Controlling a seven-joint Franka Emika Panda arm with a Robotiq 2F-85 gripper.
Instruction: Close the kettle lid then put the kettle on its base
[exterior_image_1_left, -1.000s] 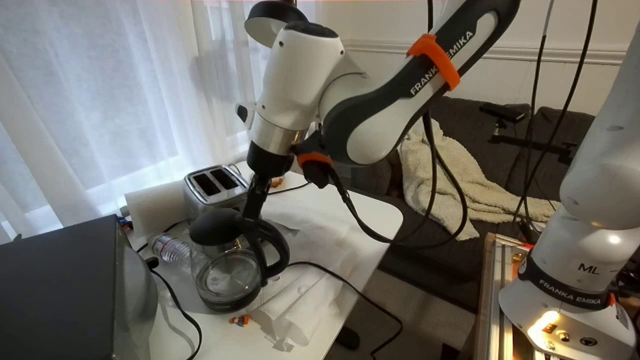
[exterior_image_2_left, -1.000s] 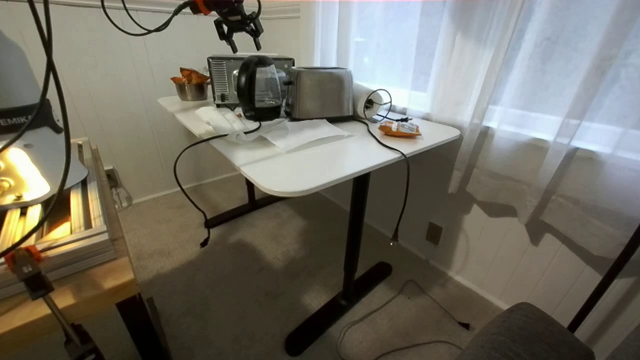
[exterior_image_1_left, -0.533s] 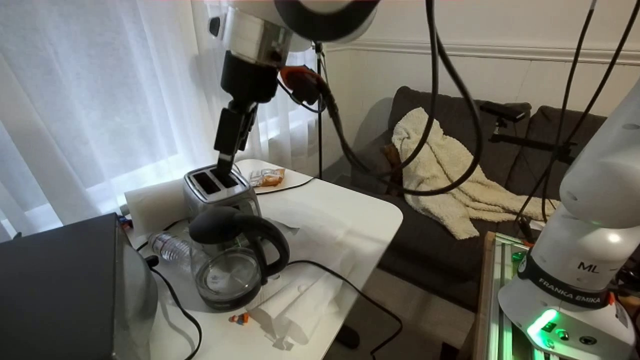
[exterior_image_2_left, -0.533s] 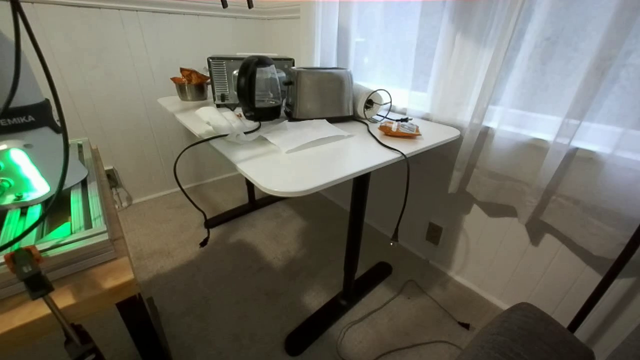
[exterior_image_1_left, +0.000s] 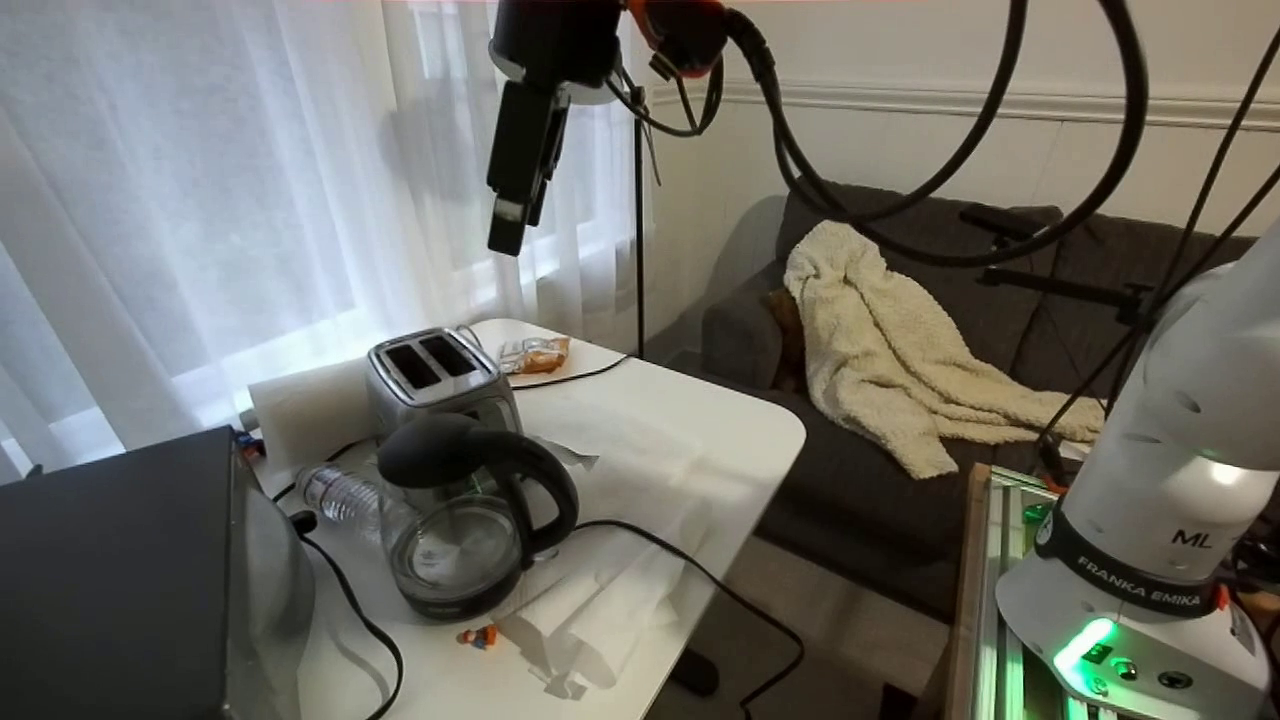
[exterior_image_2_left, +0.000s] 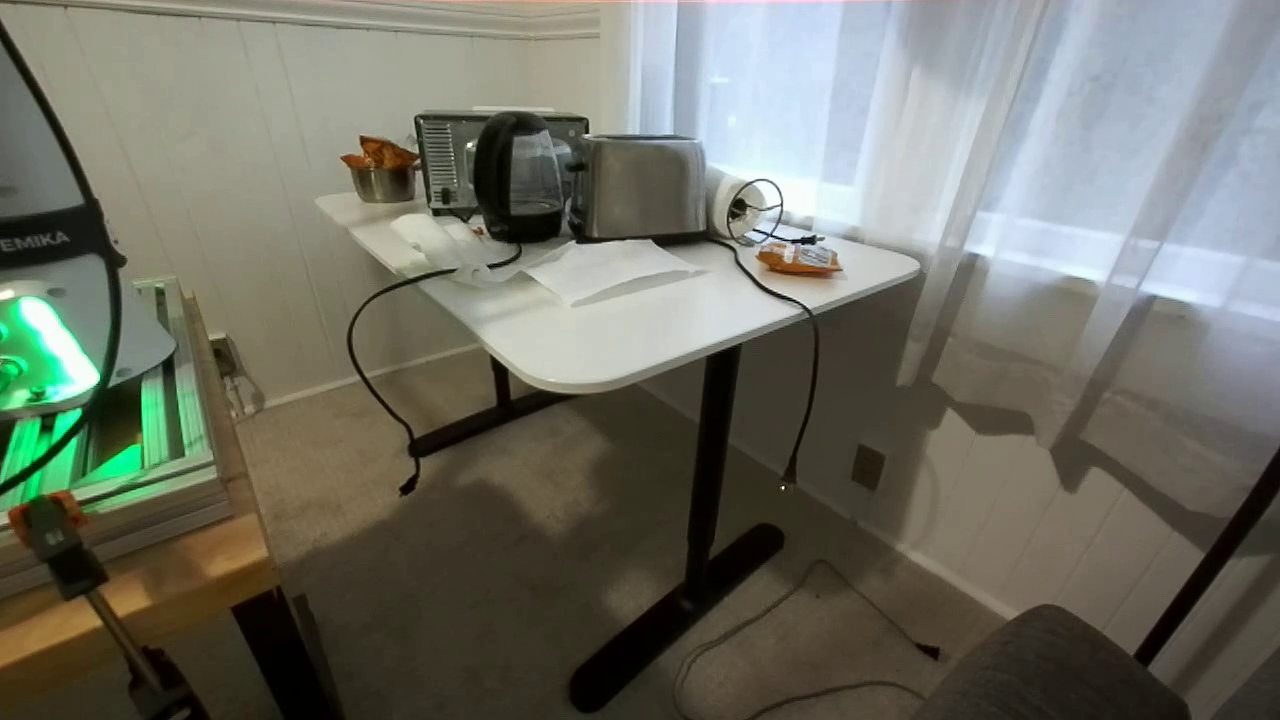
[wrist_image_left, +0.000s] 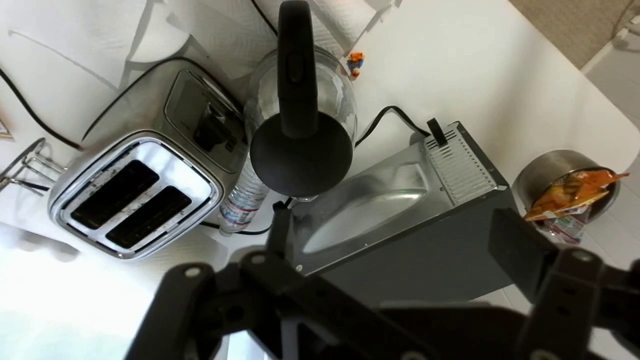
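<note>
The kettle (exterior_image_1_left: 455, 560) has a clear glass body, a black handle and a black bottom; it stands upright on the white table in both exterior views (exterior_image_2_left: 535, 185). Its round black lid (wrist_image_left: 301, 156) lies flat over its top and looks closed. I cannot make out a separate base under it; a black cord runs out from near its bottom. My gripper (exterior_image_1_left: 507, 240) hangs high above the table, well clear of the kettle. In the wrist view my gripper (wrist_image_left: 400, 240) is open, with nothing between its fingers. It is out of frame in an exterior view.
A steel toaster (exterior_image_1_left: 440, 375) stands close beside the kettle. A toaster oven (exterior_image_1_left: 120, 570) stands on its other side. A plastic bottle (wrist_image_left: 245, 200), paper sheets (exterior_image_2_left: 610, 268), a small toy figure (wrist_image_left: 355, 64), a metal bowl (exterior_image_2_left: 384, 183) and cords (exterior_image_2_left: 375, 300) are around.
My gripper has risen away from the kettle and toaster and has left the top of an exterior view. The robot base light has turned from yellow to green. The kettle has not moved.
</note>
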